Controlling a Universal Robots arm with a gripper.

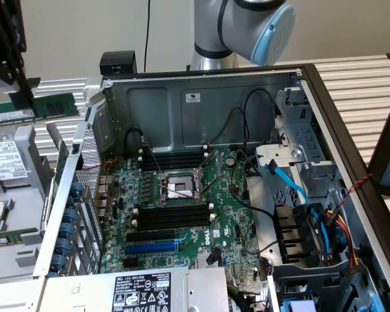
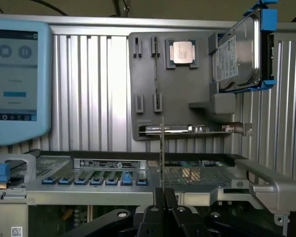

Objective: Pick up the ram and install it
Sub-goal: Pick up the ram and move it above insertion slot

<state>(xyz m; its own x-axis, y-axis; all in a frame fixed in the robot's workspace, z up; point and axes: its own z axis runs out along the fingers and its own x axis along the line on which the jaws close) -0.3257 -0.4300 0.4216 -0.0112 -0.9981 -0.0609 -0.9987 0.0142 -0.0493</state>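
The ram (image 1: 55, 106) is a long green stick with a white label, hanging in the air at the exterior view's upper left, outside the open computer case (image 1: 299, 71). My black gripper (image 1: 25, 103) is shut on it near its middle. In the wrist view the ram (image 2: 162, 148) shows edge-on as a thin line rising from between my closed fingers (image 2: 161, 197). On the motherboard, long black memory slots (image 1: 172, 214) with white end clips lie beside the processor socket (image 1: 179, 188), well away from the gripper toward the exterior view's right.
A blue expansion slot (image 1: 153, 247) lies near the power supply (image 1: 143, 289). Cables and drive bays (image 1: 305, 227) crowd the case's right side. A grey parts holder (image 1: 13, 195) sits to the left, with a hard drive (image 2: 239, 54) and processor (image 2: 182, 52). A pendant screen (image 2: 15, 79) stands nearby.
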